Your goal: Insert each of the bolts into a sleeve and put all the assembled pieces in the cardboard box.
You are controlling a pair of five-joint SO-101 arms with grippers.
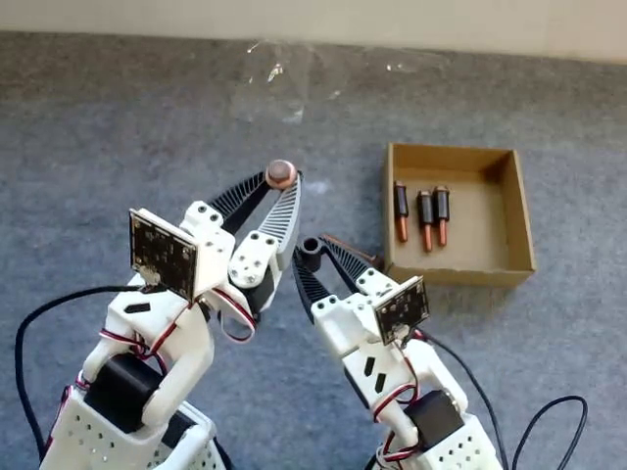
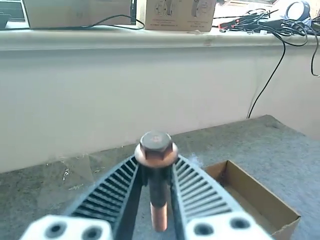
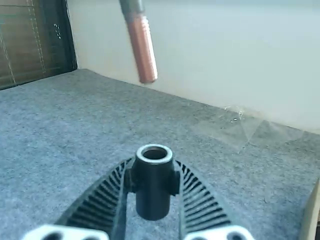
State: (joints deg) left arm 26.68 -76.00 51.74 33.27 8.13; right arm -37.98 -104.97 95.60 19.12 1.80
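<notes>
**Grey bench, bolt held above sleeve, not yet in**

Grey felt covered the bench [image 1: 118, 147] from edge to edge, with a pale wall [image 2: 150, 90] rising behind its far edge. Around mid-bench your left gripper [image 1: 281, 180] was clenched on a copper bolt [image 1: 281, 174]. The two ribbed fingers pressed the shank just under the flanged hex head, which sat on top of the fingertips. The bare shank ran down the gap between them, head up and tip down.

Just beside it, toward the near edge, your right gripper [image 1: 313, 253] was grasping the black sleeve [image 1: 312, 249]. It pinched the sleeve's body from both sides and left the open bore clear and facing up. From the right wrist view, the bolt's copper tip hung above and beyond the sleeve's mouth. It was slightly tilted and apart from the sleeve, so the two parts were near but not touching.

On the bench's right side, you had the cardboard box [image 1: 460, 266] close by the right gripper's fingers. Three assembled pieces [image 1: 425, 220] lay side by side against the box's left wall, black sleeve ends toward the far edge. A crumpled clear plastic sheet [image 1: 269, 78] lay by the far edge, well apart from both grippers.
</notes>
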